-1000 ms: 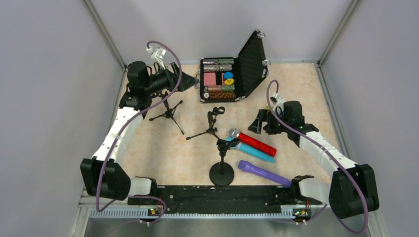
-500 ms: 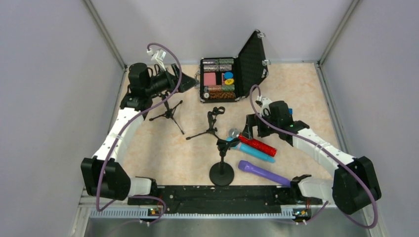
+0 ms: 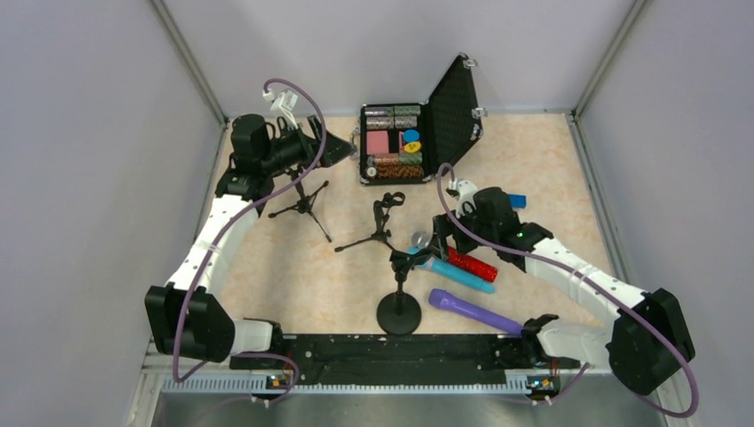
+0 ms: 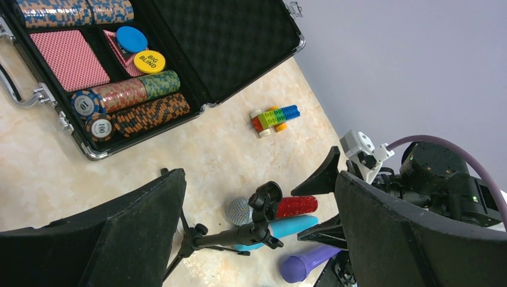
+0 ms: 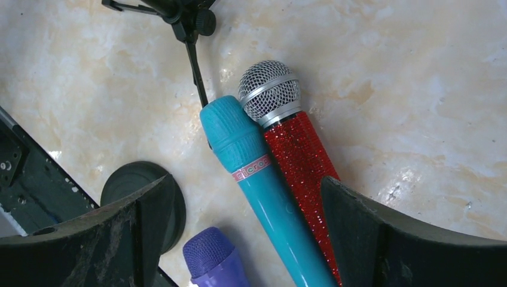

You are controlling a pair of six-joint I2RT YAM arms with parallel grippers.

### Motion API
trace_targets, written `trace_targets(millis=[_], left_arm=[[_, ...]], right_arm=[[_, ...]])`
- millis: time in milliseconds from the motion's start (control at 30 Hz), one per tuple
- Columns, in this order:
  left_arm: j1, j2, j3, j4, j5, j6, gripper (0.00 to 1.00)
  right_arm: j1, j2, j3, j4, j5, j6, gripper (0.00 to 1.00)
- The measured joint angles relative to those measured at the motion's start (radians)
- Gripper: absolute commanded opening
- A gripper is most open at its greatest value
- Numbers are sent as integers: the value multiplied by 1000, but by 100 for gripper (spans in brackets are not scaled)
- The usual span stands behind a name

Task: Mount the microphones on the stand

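Two jaws of the right gripper (image 5: 245, 179) stand spread, holding nothing, over the blue microphone (image 5: 251, 173) and red microphone (image 5: 296, 149), which touch side by side beneath it. The purple microphone (image 5: 215, 260) lies just beside them, near the round-base stand (image 5: 134, 182). The step looks like the first pick: descend, then close on one body only. The left gripper (image 4: 260, 179), far off, is spread and empty.

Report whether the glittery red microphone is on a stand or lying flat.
Lying flat: the red microphone rests on the table against the light blue microphone, clipped into nothing.
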Motion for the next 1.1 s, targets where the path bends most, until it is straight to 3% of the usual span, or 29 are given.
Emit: trace_targets(millis=[367,1100], left_arm=[[0,0,-5,-2,0,0,99],[0,0,-7,-14,0,0,99]], right_arm=[[95,55,0,-1,11,-3,69],[193,206,18,-23,173,-4,66]])
